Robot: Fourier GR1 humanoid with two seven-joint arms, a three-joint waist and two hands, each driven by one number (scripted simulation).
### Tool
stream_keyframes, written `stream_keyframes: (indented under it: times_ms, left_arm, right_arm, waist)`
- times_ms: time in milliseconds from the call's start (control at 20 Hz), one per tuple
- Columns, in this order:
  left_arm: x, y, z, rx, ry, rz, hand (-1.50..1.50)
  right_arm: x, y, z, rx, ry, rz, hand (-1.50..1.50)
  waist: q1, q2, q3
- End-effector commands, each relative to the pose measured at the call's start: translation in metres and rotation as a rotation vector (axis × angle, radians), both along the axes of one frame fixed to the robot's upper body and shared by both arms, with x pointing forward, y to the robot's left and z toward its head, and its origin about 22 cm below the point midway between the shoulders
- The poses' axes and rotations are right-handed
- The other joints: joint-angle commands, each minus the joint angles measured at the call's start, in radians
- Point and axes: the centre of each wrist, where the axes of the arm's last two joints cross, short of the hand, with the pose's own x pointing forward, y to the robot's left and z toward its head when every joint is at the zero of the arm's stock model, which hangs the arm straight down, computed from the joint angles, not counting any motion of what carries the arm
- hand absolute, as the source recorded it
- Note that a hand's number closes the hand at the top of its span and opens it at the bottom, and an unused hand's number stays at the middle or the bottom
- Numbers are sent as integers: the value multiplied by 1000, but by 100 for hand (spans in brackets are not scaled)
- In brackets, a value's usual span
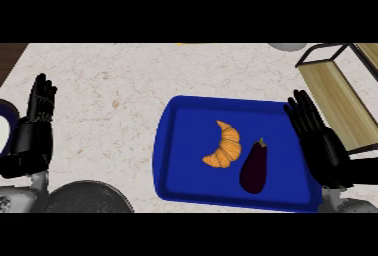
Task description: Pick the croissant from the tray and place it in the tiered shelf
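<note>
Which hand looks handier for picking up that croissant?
Probably the right hand: it is open at the blue tray's right edge, near the croissant and shelf. The left hand rests open far off.

A pale, speckled stone worktop [111, 85] fills most of the frame, its mottled beige surface evenly lit with no strong shadows. In the upper left corner a strip of dark brown surface [10, 57] shows beyond the worktop's edge. At the top edge, right of centre, a small yellow sliver [193, 44] and part of a pale grey rounded object [286, 46] are cut off. A dark round grey object [85, 197] sits at the lower left.
</note>
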Motion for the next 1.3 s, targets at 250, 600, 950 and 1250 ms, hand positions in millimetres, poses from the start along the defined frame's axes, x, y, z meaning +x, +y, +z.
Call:
stream_keyframes:
  times_ms: [250,600,950,1250]
  left_arm:
    - [21,4,14,-165,278,-137,0]
    - [25,-10,13,-246,365,-192,0]
    - [32,1,6,-237,377,-179,0]
    - [28,-18,9,-227,385,-221,0]
  right_arm:
    - [43,-22,54,-291,-223,-333,150]
    - [41,-10,12,28,-92,-370,-150]
    - [12,12,73,-260,39,-122,-150]
    - [25,4,92,-829,259,-59,-150]
  waist:
    - [-7,-24,-9]
    - [-4,-24,-5]
    - [-20,-27,-9]
    - [10,-30,-16]
